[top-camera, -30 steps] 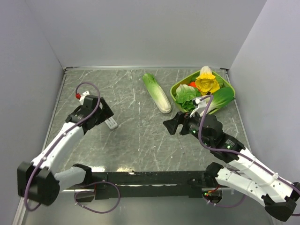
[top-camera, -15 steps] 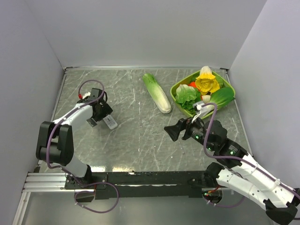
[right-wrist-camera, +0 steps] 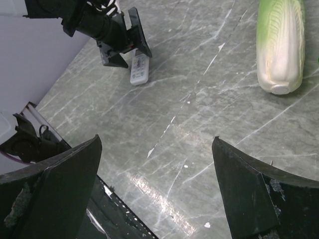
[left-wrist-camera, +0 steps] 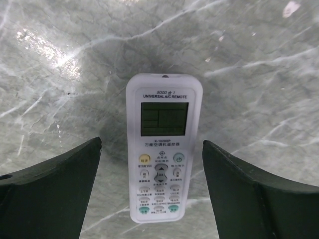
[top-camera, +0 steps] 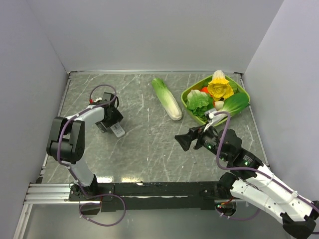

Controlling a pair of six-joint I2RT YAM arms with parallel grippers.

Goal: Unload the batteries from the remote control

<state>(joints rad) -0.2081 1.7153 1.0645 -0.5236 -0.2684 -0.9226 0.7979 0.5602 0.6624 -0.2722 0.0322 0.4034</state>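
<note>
The remote lies button-side up on the left of the counter, where it lay a second ago. The left hand hovers over it, fingers apart on either side, clear of it; its arm has folded in closer since. The right hand, also spread and empty, has drawn back slightly from the cabbage

Remote control: smooth white plastic, faint sheen; grey display window. Bench: grey marble-pattern surface, polished, with glare patches. Cabbage: glossy, waxy, plastic-looking skin.
</note>
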